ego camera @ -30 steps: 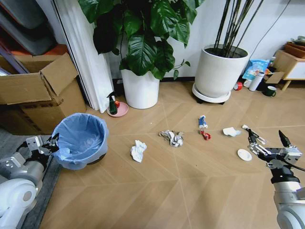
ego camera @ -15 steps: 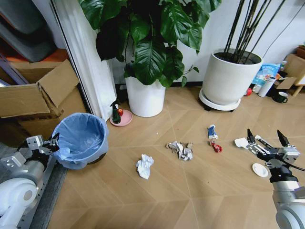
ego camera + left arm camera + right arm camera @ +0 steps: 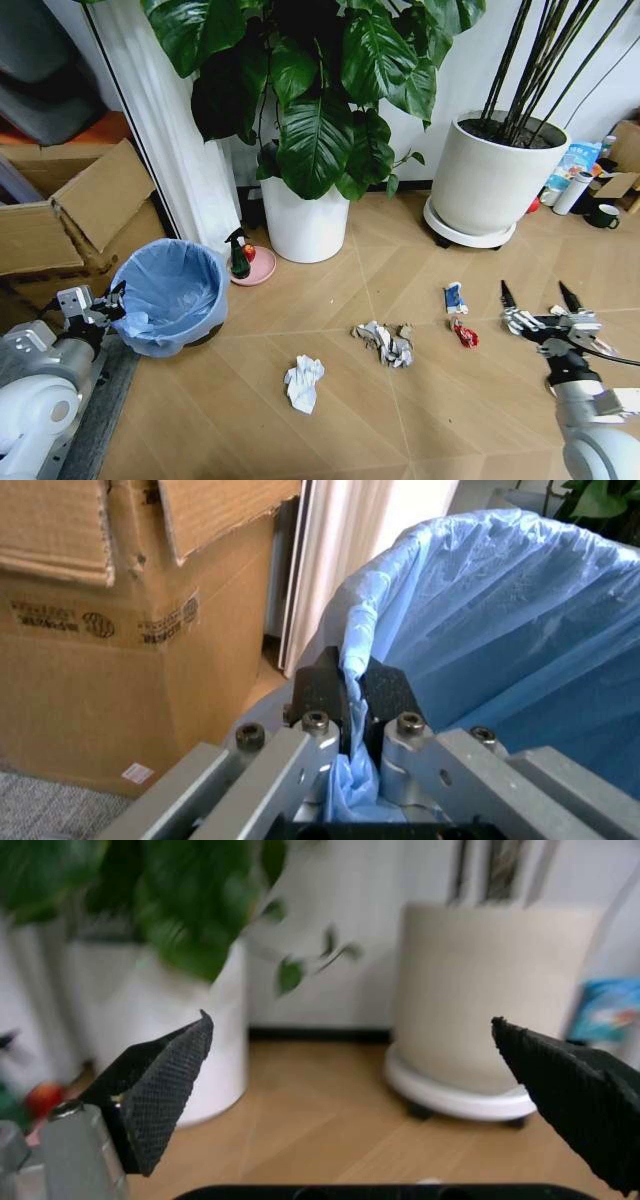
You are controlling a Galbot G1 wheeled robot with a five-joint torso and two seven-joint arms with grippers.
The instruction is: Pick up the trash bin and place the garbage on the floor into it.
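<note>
The trash bin (image 3: 168, 295), lined with a crinkly light-blue bag, stands on the floor at the left. My left gripper (image 3: 98, 305) is shut on the bag-covered rim of the trash bin (image 3: 480, 622), its fingers (image 3: 320, 694) pinching the plastic. The garbage lies across the wooden floor: a crumpled white tissue (image 3: 303, 383), grey-white paper scraps (image 3: 385, 342), a blue-white packet (image 3: 455, 296) and a red wrapper (image 3: 465, 334). My right gripper (image 3: 537, 297) hangs open at the right, just right of the red wrapper, its fingers (image 3: 160, 1087) spread wide with nothing between them.
A cardboard box (image 3: 70, 225) sits behind the bin beside a white curtain (image 3: 170, 150). A white plant pot (image 3: 302, 220) and a larger pot on a wheeled base (image 3: 490, 185) stand along the wall. A green spray bottle on a pink dish (image 3: 240, 258) stands between bin and pot.
The whole head view has shifted, so the camera has moved; the litter now lies lower and nearer the right gripper. The left gripper still grips the bin's rim.
</note>
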